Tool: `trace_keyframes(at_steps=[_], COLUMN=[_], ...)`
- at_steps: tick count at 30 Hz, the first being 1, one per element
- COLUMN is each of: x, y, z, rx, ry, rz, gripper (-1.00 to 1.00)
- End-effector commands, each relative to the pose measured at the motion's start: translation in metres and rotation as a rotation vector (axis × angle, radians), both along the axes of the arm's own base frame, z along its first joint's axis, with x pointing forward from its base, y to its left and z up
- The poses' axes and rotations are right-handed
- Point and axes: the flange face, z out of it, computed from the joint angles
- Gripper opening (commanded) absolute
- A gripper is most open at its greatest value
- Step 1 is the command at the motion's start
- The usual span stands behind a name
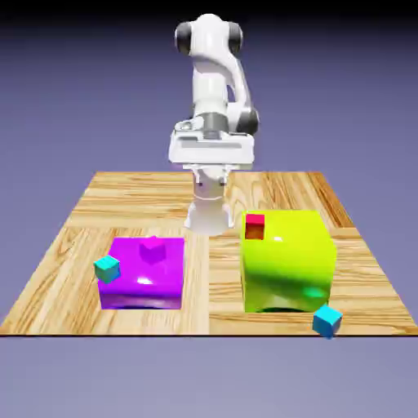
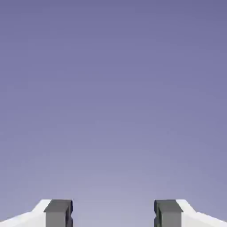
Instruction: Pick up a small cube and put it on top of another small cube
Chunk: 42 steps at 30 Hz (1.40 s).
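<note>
Two tiny cyan-teal cubes lie apart on the wooden table. One small cube sits against the left side of the big magenta block. The other small cube rests at the table's front edge, below the big yellow-green block. My gripper hangs high over the table's far middle, well away from both cubes. In the hand view the gripper is open, its fingertips wide apart with only blue-violet backdrop between them.
A small red cube sits on the yellow-green block's far left corner. On top of the magenta block lies a small magenta cube. The two big blocks stand side by side with a wide gap.
</note>
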Motion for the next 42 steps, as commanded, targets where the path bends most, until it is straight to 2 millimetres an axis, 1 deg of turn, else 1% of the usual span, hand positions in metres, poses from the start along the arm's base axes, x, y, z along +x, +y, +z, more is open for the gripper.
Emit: trace_keyframes(at_steps=[1, 6, 12, 18, 24, 30, 35, 37, 38, 40, 41, 42], x=[0.010, 0.059, 0.111, 0.155, 0.186, 0.203, 0.207, 0.206, 0.206, 0.187, 0.181, 0.181], y=[0.002, 0.017, 0.044, 0.080, 0.122, 0.169, 0.209, 0.223, 0.223, 0.242, 0.248, 0.248], z=[-0.003, -0.024, -0.061, -0.110, -0.167, -0.230, -0.284, -0.303, -0.303, -0.345, -0.358, -0.358], rx=[0.026, 0.151, 0.286, 0.401, 0.492, 0.554, 0.582, 0.586, 0.586, 0.587, 0.586, 0.586], ry=[0.036, 0.216, 0.442, 0.678, 0.923, 1.177, 1.395, 1.470, 1.470, 1.470, 1.470, 1.470], rz=[-0.018, -0.107, -0.215, -0.322, -0.428, -0.529, -0.608, -0.634, -0.634, -0.633, -0.634, -0.634], gripper=[0.00, 0.00, 0.00, 0.00, 0.00, 0.00, 0.00, 0.00, 0.00, 0.00, 0.00, -1.00])
